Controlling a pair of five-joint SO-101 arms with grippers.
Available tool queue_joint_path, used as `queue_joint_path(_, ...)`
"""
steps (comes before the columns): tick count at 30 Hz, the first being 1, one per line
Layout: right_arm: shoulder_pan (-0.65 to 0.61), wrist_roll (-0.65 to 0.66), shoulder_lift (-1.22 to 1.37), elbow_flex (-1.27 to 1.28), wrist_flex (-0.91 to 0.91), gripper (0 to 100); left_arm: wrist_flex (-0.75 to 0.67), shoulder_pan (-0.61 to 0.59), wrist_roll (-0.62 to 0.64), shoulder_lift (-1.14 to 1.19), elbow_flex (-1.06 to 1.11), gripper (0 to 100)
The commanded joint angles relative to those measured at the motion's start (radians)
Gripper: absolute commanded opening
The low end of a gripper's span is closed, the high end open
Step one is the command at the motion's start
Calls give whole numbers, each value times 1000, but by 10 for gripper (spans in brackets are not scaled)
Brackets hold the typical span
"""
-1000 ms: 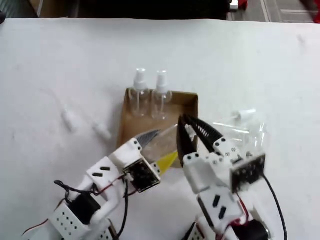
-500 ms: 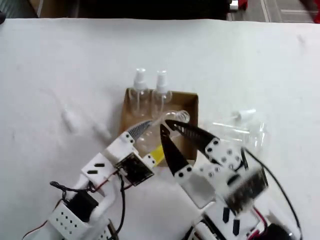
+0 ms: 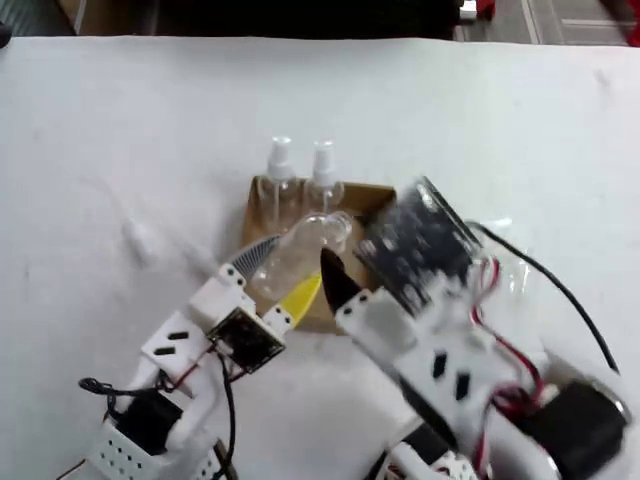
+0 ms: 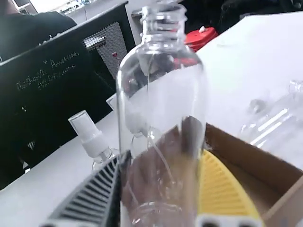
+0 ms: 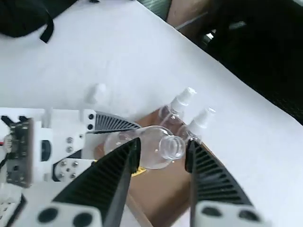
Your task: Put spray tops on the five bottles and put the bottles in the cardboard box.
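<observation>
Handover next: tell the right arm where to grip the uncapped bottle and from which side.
Likely the upper body, under the shoulder, coming from the mouth end. The left gripper clamps the uncapped bottle by its lower half, tilted over the cardboard box, so that stretch is free, and the threaded neck is left clear for capping.

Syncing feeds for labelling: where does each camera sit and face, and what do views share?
High view: fixed overhead, looking down at the cardboard box; both arms show.
Left wrist view: on the left arm, facing along its jaws, shut on the uncapped bottle.
Right wrist view: on the right arm, facing that bottle's neck between its open jaws.
Shared: all show that bottle.
</observation>
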Motion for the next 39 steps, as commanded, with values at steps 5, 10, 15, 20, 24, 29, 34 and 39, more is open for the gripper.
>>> queue_joint_path(5, 139, 276, 101, 49, 22, 223, 28, -1, -2, -18, -89, 20)
queue_joint_path(10, 137, 420, 173, 143, 19, 318, 26, -1, -6, -18, -89, 20)
queue_joint_path(15, 94, 591, 174, 126, 22, 309, 25, -1, -9, -18, -87, 20)
queue_joint_path(20, 82, 755, 185, 129, 25, 309, 25, -1, -11, -18, -87, 20)
queue_joint_path(24, 82, 884, 186, 133, 30, 309, 25, -1, -11, -18, -84, 20)
queue_joint_path(29, 67, 1020, 188, 187, 31, 308, 25, -1, -11, -18, -83, 21)
queue_joint_path(34, 67, 1109, 188, 236, 30, 217, 25, -1, -11, -18, -81, 21)
queue_joint_path(39, 81, 1114, 185, 215, 28, 74, 25, -1, -11, -18, -81, 21)
